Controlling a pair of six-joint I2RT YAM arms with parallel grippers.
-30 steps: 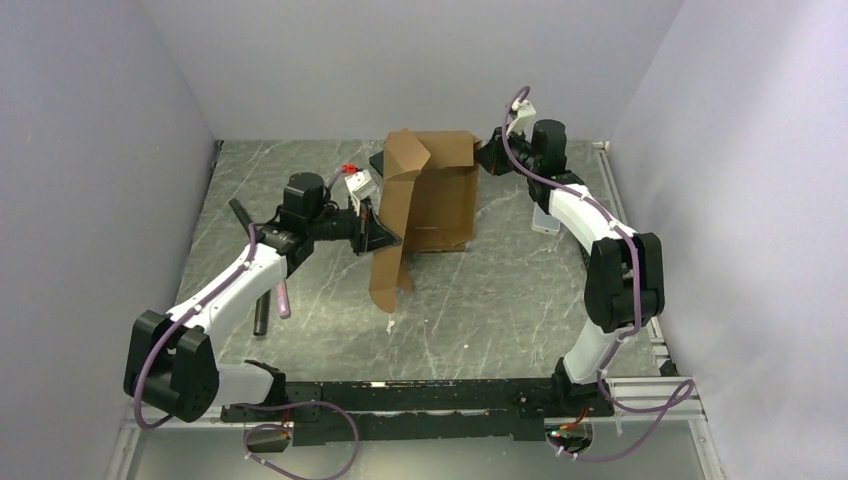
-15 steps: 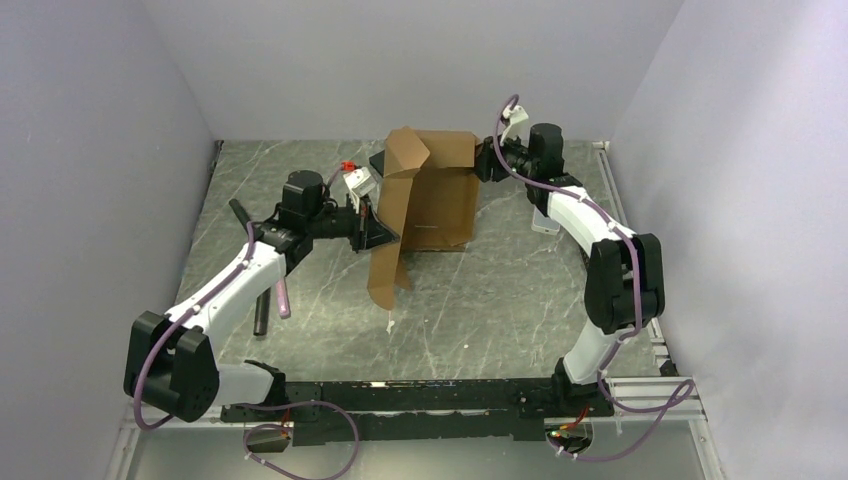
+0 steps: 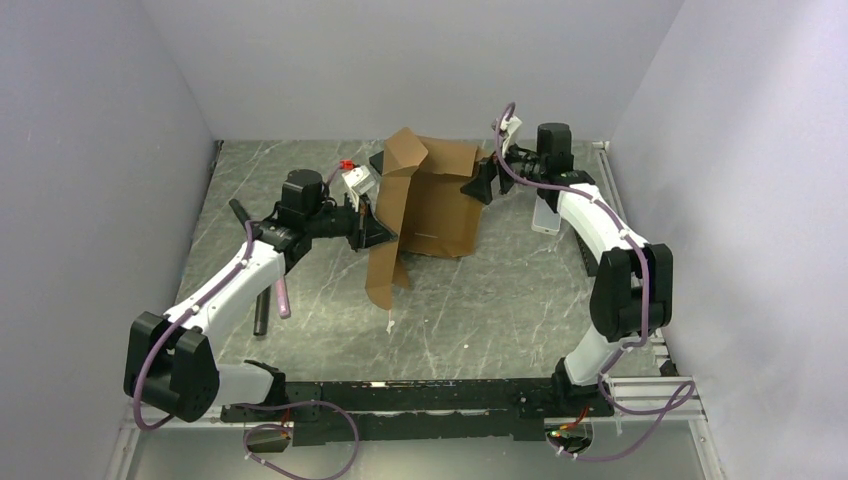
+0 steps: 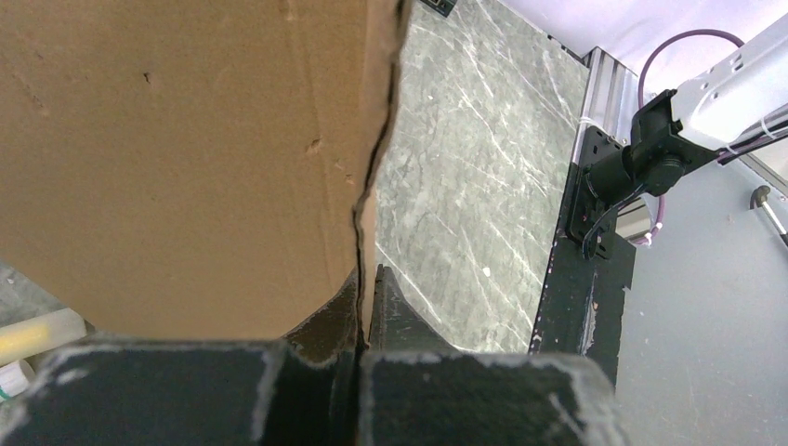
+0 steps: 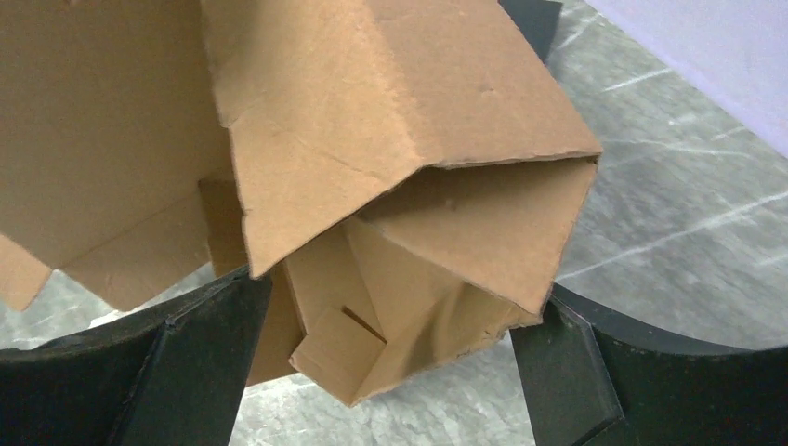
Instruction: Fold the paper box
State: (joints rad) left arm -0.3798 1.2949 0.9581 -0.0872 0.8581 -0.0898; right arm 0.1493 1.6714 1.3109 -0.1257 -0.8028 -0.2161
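Blocking both wrist views, the paper box point(image 3: 432, 205) sits pinched in the left claw point(image 4: 365, 290), right claw point(image 3: 474, 189) spread wide.

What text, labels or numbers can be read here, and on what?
None can be read.
The plain brown cardboard paper box shows only bare board in both wrist views. Any print on it is too small to tell in the top view.
The grey marbled table carries no markings.
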